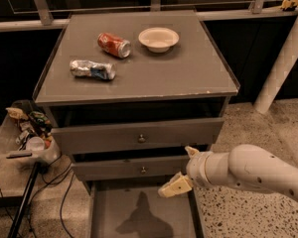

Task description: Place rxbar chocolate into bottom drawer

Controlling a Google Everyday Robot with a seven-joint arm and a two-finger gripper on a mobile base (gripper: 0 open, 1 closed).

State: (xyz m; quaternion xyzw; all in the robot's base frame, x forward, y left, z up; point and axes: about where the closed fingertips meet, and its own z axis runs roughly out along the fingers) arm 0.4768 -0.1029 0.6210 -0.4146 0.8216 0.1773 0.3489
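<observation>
Risks first. You can't see the rxbar chocolate anywhere: not on the cabinet top [188, 78], not on the floor of the bottom drawer [109, 205], not plainly in the gripper [181, 168]. A dark wrapper vs the dark gap behind the gripper would be hidden, so don't assume either way.

If the bar is in there & gets let go from here, my guess is a bad drop. The gripper hangs above the drawer's back corner, close to its side wall, w/ the middle drawer [114, 168] just behind it. The bar could clip that wall or the drawer front & tip out onto the speckled floor [238, 217].

If the bar isn't in there, the danger is a wrong pick. Up & beyond the gripper, on the top, lie a red can [114, 44], a crushed silver can [93, 69] & a pale bowl [159, 38]. None is your target.

Also watch the wrist: it sits near the middle drawer's edge, so a careless swing toward the cabinet could knock it.

Gripper itself: the two pale fingers [171, 186] stand well apart. One tip is up by the middle drawer's top edge, the other lower, over the open tray. It touches nothing you can see. The dark patch [139, 222] on the tray floor below looks like a shadow, not the bar.
</observation>
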